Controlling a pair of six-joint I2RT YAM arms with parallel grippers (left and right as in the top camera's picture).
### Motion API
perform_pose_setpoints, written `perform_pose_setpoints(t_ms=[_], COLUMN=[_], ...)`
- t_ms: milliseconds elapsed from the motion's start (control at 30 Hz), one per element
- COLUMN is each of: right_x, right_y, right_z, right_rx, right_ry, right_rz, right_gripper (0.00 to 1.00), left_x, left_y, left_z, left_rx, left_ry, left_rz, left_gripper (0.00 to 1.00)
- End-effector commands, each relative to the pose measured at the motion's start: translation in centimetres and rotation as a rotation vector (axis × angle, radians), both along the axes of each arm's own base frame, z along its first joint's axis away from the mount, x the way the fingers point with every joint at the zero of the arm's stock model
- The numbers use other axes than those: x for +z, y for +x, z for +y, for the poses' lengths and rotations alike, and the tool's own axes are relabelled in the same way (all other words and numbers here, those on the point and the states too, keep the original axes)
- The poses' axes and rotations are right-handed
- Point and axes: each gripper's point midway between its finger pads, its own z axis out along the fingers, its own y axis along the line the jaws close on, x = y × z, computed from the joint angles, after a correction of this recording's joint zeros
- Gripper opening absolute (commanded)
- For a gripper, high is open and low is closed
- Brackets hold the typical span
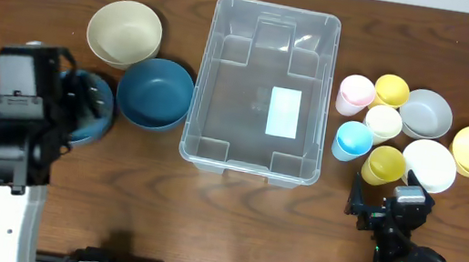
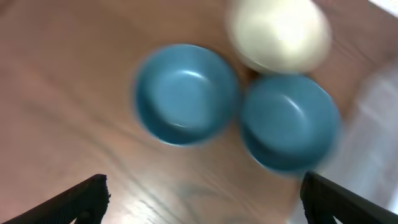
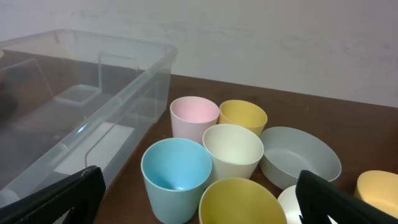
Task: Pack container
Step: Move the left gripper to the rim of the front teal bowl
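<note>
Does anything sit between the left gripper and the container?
Yes. A dark blue bowl sits between the left gripper and the container, right beside the container's left wall. The gripper, open, hangs over a second blue bowl further left.

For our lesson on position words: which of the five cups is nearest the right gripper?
The yellow cup directly before the right gripper, between the blue cup and white bowl. The other yellow cup stands at the far edge.
</note>
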Motion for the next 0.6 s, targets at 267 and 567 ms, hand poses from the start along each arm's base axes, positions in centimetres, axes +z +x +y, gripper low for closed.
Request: perform_pose_setpoints(t_ms=[267,567], right_x=[-0.1,-0.1], right_y=[0.0,0.0], right_z=[0.2,0.2], right_rx=[0.009,0.009], right_ry=[-0.006,-0.006], right_rz=[0.000,0.000], right_gripper=[0.99,0.99], left_x=[-6.9,-13.8], left_y=[0.0,1.4], left_z=[7.5,9.2], left_rx=[0.367,0.372], left_ry=[-0.241,-0.420], left_rz=[0.152,0.313], left_gripper=[0.98,0.98])
